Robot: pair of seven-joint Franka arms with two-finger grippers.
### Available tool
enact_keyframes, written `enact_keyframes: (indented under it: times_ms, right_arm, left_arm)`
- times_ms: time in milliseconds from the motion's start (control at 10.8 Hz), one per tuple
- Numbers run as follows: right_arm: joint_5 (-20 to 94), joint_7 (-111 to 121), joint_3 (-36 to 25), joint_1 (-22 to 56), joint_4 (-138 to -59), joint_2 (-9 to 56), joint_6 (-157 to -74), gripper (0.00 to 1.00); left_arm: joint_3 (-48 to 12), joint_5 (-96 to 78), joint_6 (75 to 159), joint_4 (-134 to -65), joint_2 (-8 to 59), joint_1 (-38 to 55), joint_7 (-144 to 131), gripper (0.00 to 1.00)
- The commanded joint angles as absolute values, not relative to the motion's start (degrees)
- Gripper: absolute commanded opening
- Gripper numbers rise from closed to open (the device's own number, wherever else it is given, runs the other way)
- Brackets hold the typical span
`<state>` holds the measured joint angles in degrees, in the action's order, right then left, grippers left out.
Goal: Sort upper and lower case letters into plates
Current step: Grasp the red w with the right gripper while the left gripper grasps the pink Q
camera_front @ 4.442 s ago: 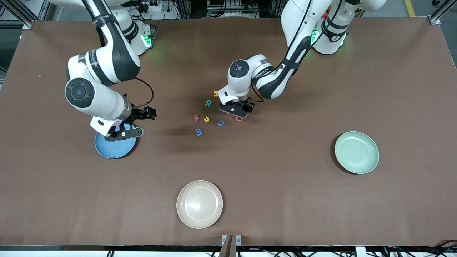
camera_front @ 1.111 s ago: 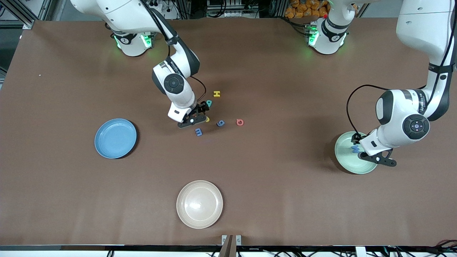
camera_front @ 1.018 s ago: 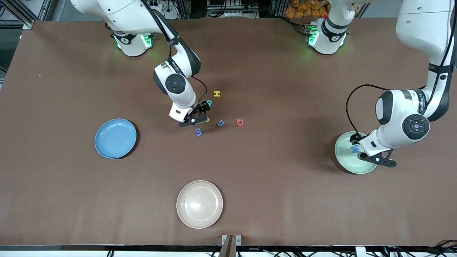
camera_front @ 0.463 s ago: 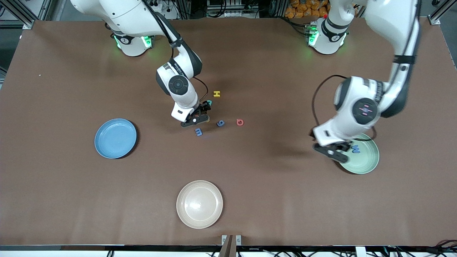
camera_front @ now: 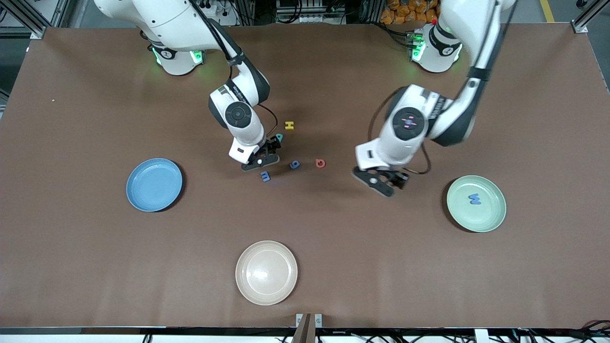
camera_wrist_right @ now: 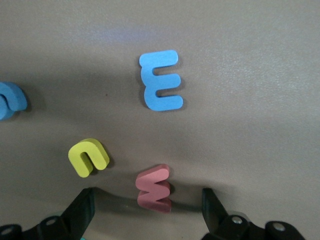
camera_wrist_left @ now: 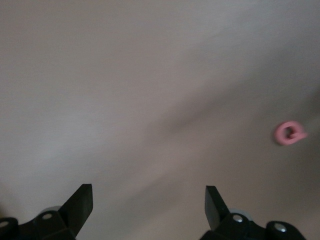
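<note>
The left gripper [camera_front: 382, 183] has left the mint green plate [camera_front: 491, 216] at the frame's right and now hangs over bare tabletop [camera_front: 333, 224] near the red letter [camera_front: 320, 163], jaws apart and empty. A blue letter [camera_front: 474, 199] now lies uncovered in that plate. The right gripper [camera_front: 261, 161] has stayed almost still over the letter cluster.

A blue letter [camera_front: 474, 199] lies in the mint plate [camera_front: 491, 224]; the blue plate [camera_front: 143, 197] holds nothing.
</note>
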<state>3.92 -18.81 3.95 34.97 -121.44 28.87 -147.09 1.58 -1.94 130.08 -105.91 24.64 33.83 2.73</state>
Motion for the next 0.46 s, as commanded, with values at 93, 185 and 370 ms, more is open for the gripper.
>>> enact_keyframes:
  times_ms: [93, 185, 370]
  right_arm:
    - [2.90, -19.69, 3.52, 35.68, -121.99, 29.00, -148.18, 0.57]
    - [2.81, -19.60, 3.52, 35.68, -121.99, 29.18, -148.18, 0.45]
    - [1.32, -19.42, 3.52, 35.33, -121.90, 29.18, -148.18, 0.10]
  left_arm:
    - [5.00, -5.71, 130.43, -100.21, 32.15, 43.05, -17.77, 0.98]
    - [5.01, -5.71, 130.43, -99.06, 33.82, 44.63, -24.45, 0.95]
    - [4.92, -7.55, 130.43, -96.34, 36.72, 45.70, -37.46, 0.92]
